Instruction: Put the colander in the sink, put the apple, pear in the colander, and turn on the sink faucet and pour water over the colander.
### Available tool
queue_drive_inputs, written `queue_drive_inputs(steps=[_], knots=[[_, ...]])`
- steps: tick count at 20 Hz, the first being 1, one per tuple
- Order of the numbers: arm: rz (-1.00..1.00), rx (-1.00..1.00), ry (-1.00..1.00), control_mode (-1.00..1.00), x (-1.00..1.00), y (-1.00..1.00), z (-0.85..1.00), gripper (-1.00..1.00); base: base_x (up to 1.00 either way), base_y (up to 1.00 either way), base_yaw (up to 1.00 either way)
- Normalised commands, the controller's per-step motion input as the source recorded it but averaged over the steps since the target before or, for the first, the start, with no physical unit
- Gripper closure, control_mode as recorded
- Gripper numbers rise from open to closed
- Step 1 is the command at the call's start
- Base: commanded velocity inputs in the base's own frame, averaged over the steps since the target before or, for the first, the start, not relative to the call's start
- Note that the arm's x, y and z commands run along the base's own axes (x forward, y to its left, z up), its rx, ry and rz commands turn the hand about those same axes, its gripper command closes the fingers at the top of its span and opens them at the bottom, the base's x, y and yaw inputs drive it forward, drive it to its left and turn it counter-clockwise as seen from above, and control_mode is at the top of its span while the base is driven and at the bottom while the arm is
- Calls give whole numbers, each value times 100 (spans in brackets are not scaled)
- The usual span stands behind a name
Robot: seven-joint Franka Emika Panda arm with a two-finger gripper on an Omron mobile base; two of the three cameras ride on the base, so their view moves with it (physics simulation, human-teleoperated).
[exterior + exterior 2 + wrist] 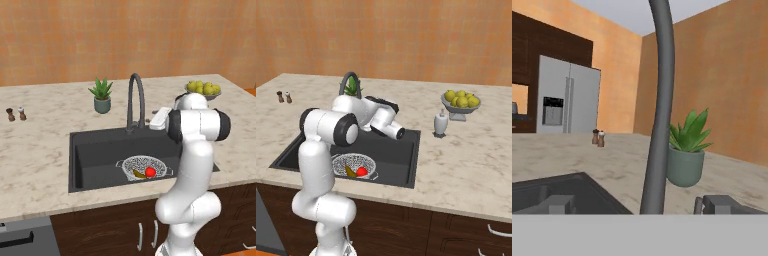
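Observation:
The colander (140, 163) (356, 161) sits in the dark sink (95, 155) (398, 155), near its front. Inside it lie the red apple (150, 172) (362, 172) and the brownish pear (138, 174) (349, 172). The sink faucet (136, 100) (659, 125) rises behind the basin, and no water shows. My gripper (641, 205) is open and level with the faucet's lower stem, which stands close ahead between the two fingertips (559, 204). In the left base view my white hand (161, 118) hangs just right of the faucet base, and nothing is held.
A potted plant (102, 97) (684, 150) stands behind the faucet. Salt and pepper shakers (16, 114) (284, 97) are far left on the counter. A footed bowl of yellow-green fruit (202, 90) (460, 101) and a soap dispenser (441, 123) stand to the right.

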Motion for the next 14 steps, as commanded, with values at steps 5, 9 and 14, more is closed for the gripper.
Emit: queue_drive_inputs(steps=[5,9,14], knots=[[1,0,0,-100,21,6,-6,-100,0,0,0],[0,0,0,-100,23,16,0,-100,0,0,0],[0,0,0,-100,24,9,-1,-100,0,0,0]])
